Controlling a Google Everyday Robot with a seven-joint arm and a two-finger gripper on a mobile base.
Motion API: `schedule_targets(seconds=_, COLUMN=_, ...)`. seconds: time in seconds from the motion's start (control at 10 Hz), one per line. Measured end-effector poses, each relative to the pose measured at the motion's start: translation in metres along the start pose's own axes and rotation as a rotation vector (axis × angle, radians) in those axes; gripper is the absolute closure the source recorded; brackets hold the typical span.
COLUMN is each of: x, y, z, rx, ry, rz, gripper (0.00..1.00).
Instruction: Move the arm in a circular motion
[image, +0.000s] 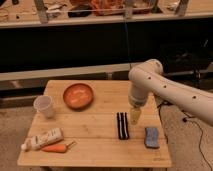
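Smooth cream plastic arm (167, 88), yellowish hand (134, 117) over matt wooden table (100, 150), glossy bowl (78, 96)

I see the arm (165, 87) reaching in over the wooden table (100, 156), gripper (134, 117) pointing down. A black bar (122, 125) lies just beside the gripper and a blue sponge (151, 136) sits near it, toward the camera. The orange bowl (78, 95), white cup (44, 106), tube (44, 139) and carrot (56, 148) are well apart from it.
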Motion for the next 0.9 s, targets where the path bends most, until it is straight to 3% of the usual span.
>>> schedule_targets(seconds=0.9, x=-0.026, y=0.031, z=0.007, rx=-0.014, ry=0.033, rz=-0.110, gripper=0.20)
